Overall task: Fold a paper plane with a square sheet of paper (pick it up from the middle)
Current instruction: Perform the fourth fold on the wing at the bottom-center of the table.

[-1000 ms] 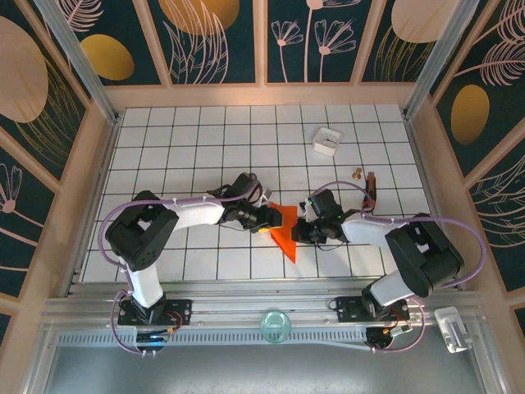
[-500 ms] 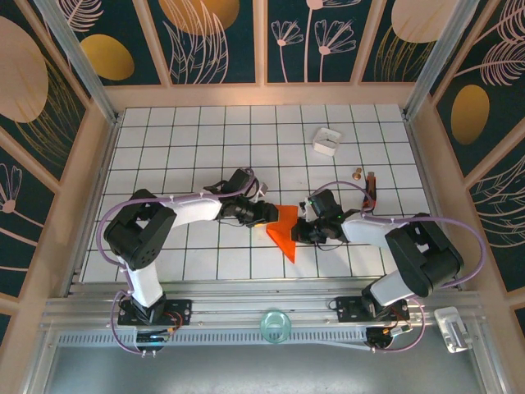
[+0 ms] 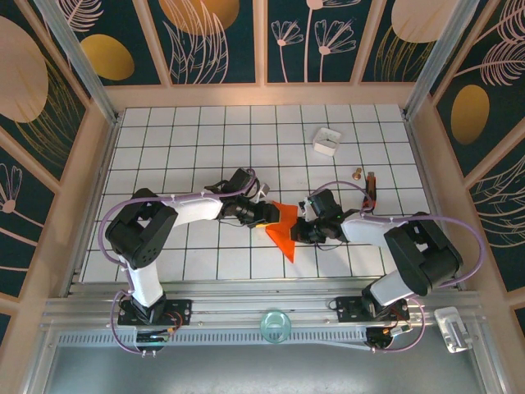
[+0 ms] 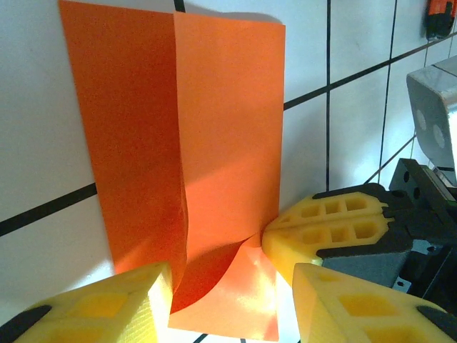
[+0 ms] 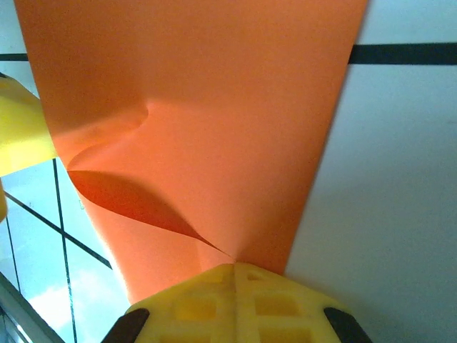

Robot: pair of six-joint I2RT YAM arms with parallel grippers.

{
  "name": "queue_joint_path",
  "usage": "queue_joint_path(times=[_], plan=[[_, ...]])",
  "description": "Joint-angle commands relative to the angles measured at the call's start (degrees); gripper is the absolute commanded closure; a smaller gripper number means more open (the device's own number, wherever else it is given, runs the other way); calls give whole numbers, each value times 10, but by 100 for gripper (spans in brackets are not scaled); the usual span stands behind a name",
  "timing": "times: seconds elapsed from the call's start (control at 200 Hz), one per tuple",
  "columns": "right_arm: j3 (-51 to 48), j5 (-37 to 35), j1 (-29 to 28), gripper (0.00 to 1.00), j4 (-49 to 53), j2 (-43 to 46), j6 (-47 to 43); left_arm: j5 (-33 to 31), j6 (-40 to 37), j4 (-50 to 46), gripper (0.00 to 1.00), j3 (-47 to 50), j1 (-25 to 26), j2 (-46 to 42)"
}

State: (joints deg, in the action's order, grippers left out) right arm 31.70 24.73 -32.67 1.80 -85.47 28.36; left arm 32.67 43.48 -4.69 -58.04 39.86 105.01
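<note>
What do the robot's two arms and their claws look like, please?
The left arm and right arm have black joints, white links and looping lilac cables. The left claw and right claw have yellow fingers with square recesses, backed in black.

No legible text, label, brand, number or sign on any visible surface.

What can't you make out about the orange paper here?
Top view: upper part of the orange sheet, covered by the left gripper and right gripper.
Left wrist: sheet's near-left corner, behind that gripper's finger.
Right wrist: sheet's far end, cut off by the frame top.
Top view: small objects at right, too small to identify.
</note>
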Motion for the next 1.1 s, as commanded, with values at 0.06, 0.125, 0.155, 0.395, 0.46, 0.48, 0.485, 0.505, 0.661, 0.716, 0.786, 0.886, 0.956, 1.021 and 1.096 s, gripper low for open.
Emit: queue_joint_path(times=[0.06,0.125,0.155,0.395,0.46,0.48,0.485,0.505,0.661,0.716,0.786,0.886,0.956,1.021,1.096], plan=[[-22,-32,1,100,46,-27,-15,-28,-28,-24,51,-2,-1,13],[-23,-32,2,100,46,-26,-15,-36,-35,-25,51,-1,-2,16],[-23,-32,1,100,45,-27,-13,-40,-37,-25,52,-2,-2,18],[-22,-33,2,100,48,-27,-14,-42,-54,-12,53,-11,-6,38],[-22,-32,1,100,49,-27,-13,-35,-55,-5,55,-12,-7,44],[-22,-32,1,100,48,-28,-14,-33,-55,-4,56,-12,-8,45],[-22,-32,1,100,49,-28,-14,-32,-55,-3,57,-12,-7,45],[-22,-32,1,100,49,-28,-14,-31,-55,-3,58,-13,-8,47],[-24,-32,1,100,47,-29,-14,-13,-51,14,67,-11,-9,45],[-24,-32,1,100,47,-29,-15,-3,-47,19,69,-10,-11,44],[-24,-32,2,100,46,-30,-15,0,-46,22,72,-7,-11,42],[-23,-30,2,100,46,-32,-16,0,-48,23,73,-4,-11,37],[-24,-30,2,100,47,-33,-16,-2,-51,22,75,-3,-12,34],[-24,-30,2,100,47,-33,-16,-1,-52,21,78,-3,-13,35],[-22,-32,2,100,49,-33,-18,-2,-53,13,84,-6,-13,37]])
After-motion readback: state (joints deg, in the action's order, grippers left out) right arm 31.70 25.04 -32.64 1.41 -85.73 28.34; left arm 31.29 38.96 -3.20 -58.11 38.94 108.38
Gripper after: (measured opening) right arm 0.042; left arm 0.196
